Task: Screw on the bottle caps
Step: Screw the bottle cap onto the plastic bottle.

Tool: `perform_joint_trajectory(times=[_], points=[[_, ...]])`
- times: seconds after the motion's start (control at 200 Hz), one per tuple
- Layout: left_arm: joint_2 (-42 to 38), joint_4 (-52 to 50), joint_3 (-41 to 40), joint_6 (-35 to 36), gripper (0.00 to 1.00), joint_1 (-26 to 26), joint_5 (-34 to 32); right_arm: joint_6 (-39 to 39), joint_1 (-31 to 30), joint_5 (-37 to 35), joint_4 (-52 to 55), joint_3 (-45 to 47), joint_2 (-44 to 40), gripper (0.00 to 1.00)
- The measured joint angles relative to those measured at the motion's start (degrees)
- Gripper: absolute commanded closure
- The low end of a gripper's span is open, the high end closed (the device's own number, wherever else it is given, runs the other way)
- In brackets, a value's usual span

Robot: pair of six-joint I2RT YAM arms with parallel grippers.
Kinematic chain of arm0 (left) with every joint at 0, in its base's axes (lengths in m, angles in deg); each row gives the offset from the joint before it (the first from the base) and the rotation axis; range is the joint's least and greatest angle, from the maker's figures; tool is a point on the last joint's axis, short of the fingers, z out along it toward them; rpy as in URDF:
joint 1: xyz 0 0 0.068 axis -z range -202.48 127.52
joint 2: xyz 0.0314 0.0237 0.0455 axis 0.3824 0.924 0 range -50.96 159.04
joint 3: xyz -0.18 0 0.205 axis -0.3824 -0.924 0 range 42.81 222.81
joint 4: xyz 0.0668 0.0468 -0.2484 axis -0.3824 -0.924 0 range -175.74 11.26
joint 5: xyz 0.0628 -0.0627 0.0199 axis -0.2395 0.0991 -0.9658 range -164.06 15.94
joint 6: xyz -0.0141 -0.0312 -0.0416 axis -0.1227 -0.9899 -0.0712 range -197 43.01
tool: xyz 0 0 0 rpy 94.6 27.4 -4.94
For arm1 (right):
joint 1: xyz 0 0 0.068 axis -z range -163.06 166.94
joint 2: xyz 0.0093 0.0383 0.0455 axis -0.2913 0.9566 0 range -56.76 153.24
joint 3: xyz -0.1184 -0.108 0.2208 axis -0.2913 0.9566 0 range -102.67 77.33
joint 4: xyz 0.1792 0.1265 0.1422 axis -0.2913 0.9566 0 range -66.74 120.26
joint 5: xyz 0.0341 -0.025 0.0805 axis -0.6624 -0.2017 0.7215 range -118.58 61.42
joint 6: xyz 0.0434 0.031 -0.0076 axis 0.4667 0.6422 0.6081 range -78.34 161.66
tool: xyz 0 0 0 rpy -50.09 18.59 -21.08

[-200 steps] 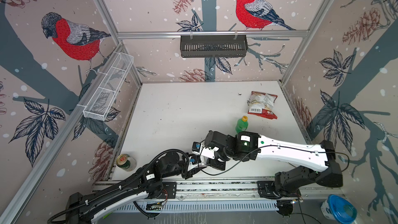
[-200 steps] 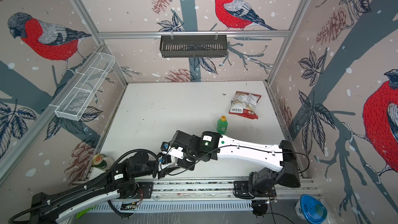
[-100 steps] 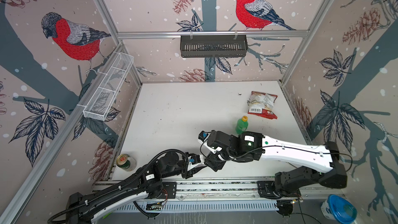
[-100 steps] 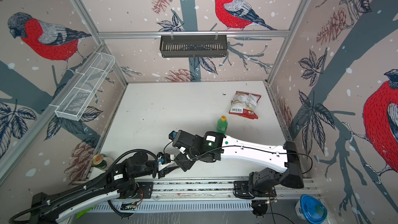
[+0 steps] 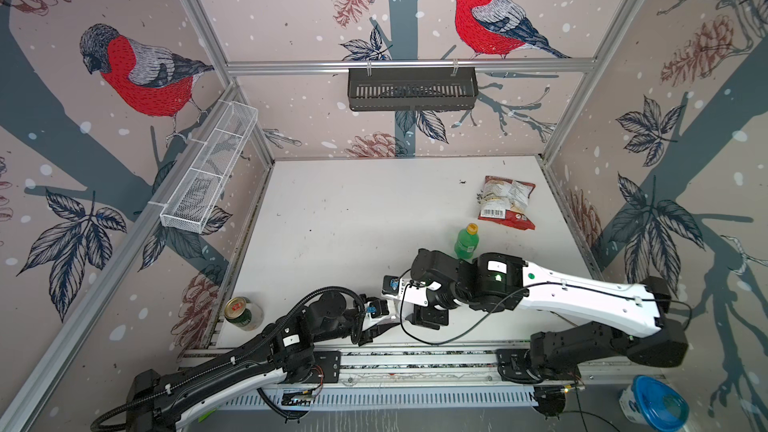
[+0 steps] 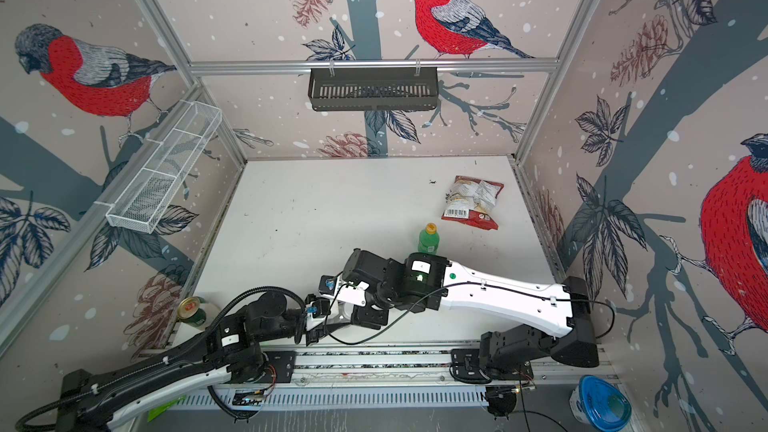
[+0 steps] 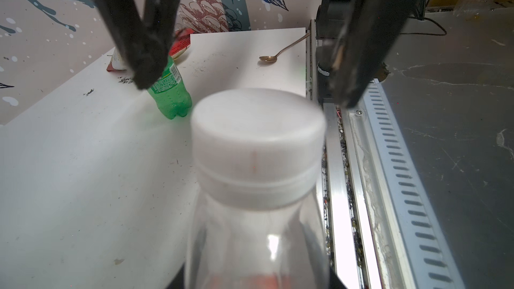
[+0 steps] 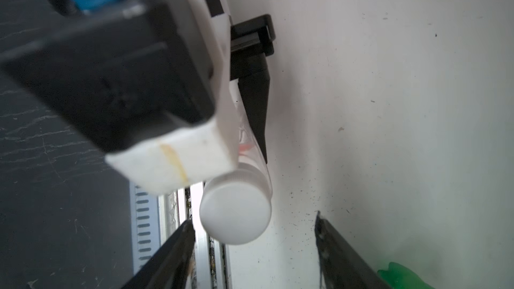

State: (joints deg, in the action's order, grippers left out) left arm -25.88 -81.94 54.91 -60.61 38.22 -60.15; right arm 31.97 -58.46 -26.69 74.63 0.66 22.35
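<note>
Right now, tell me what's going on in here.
The left pincer grips the clear bottle near the front edge of the table, with the white cap sitting on its neck. The right pincer is open, straddling that cap without touching it; how tight the cap is cannot be told. The green bottle stands farther back, its orange cap already on.

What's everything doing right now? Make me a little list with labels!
Left gripper: shut on the clear bottle
White cap: sitting on the clear bottle
Right gripper: open, poised at the white cap, not touching it
Green bottle: standing on the table, orange cap on
Also there: snack bag, can, spoon
</note>
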Motion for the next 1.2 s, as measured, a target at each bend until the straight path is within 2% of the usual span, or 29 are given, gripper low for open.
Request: perform_joint_trajectory(times=[0.255,0.4,0.525,0.715,0.876,0.981,1.021,1.091,1.201], points=[[0.2,0.1,0.0,-0.2,0.64,-0.1,0.6,-3.0,-0.6,0.7,0.6,-1.4,3.5,0.51],[-0.3,-0.2,0.0,-0.2,0.64,-0.1,0.4,-1.6,-0.8,0.7,0.2,-1.0,3.4,0.69],[-0.7,-1.1,0.0,-0.3,0.64,-0.1,-0.5,2.7,0.1,0.8,-1.2,0.0,3.0,0.86],[-1.5,-3.8,0.0,-1.3,0.64,-0.2,-4.9,15.2,1.8,1.0,-2.6,0.0,4.9,0.90],[-1.5,-5.7,-0.1,-0.1,0.64,-0.2,-7.7,28.3,2.2,1.1,-5.1,1.5,5.9,0.90],[-1.5,-6.5,-0.1,0.8,0.64,-0.2,-9.3,34.1,2.2,1.0,-5.8,1.6,6.7,0.86],[-1.6,-6.5,-0.1,1.1,0.64,-0.2,-9.7,35.7,2.2,1.0,-5.9,1.6,6.8,0.79],[-1.8,-6.5,-0.1,1.5,0.64,-0.1,-10.1,37.6,2.2,1.0,-6.0,1.5,6.7,0.59],[-2.3,-5.4,-0.1,1.7,0.64,-0.1,-10.9,40.2,2.4,0.6,-5.8,1.2,6.0,0.46]])
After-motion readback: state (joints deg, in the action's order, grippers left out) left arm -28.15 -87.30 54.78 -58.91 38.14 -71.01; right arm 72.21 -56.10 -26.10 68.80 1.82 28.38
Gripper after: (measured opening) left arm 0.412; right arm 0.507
